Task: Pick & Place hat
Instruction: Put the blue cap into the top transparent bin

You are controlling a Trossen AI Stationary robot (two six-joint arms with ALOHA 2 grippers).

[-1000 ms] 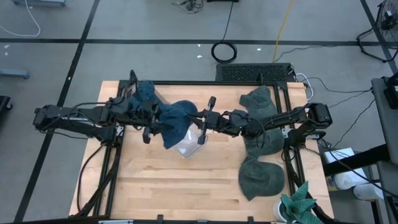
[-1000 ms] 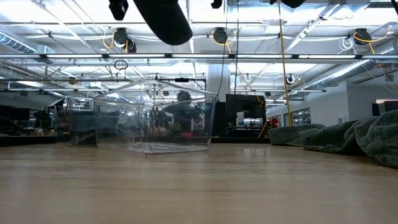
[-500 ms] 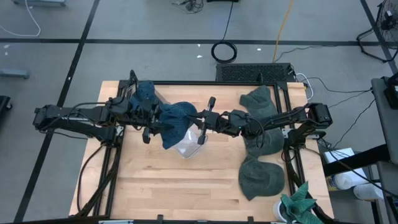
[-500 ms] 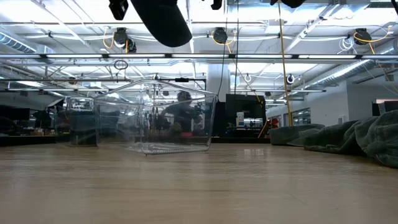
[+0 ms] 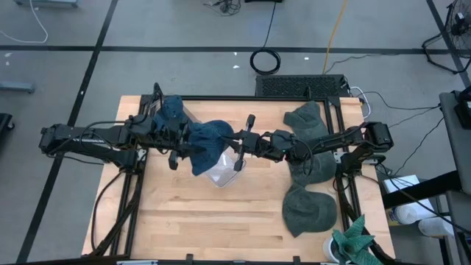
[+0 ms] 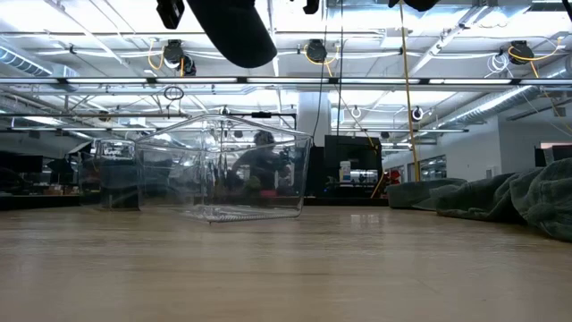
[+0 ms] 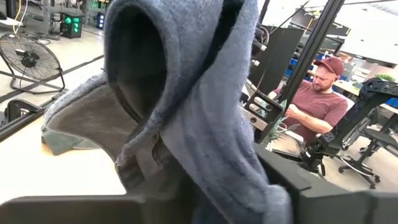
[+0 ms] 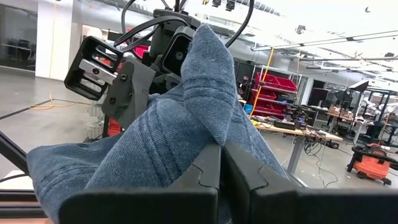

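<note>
A blue hat hangs in the air between my two grippers, above a clear plastic container that stands on the wooden table. My left gripper comes from the table's left and is closing on the hat's left part. My right gripper comes from the right and is shut on its right part. In the low view the hat's lowest part hangs well above the container. The hat fills the left wrist view. My left gripper has the hat's thick cloth running down between its two fingers, which come in level from the table's left. The cloth hides the place of contact. The hat is lifted clear and droops in front of the fingers. My right gripper pinches a raised fold of the hat between its two fingers, which meet just below it. The fingers come from the table's right, slanting a little upward. The hat is clear of the table and sags away toward the left gripper.
A second blue hat lies at the table's far left. Green hats lie in a row along the right side, seen as a heap in the low view. A seated person shows beyond the table.
</note>
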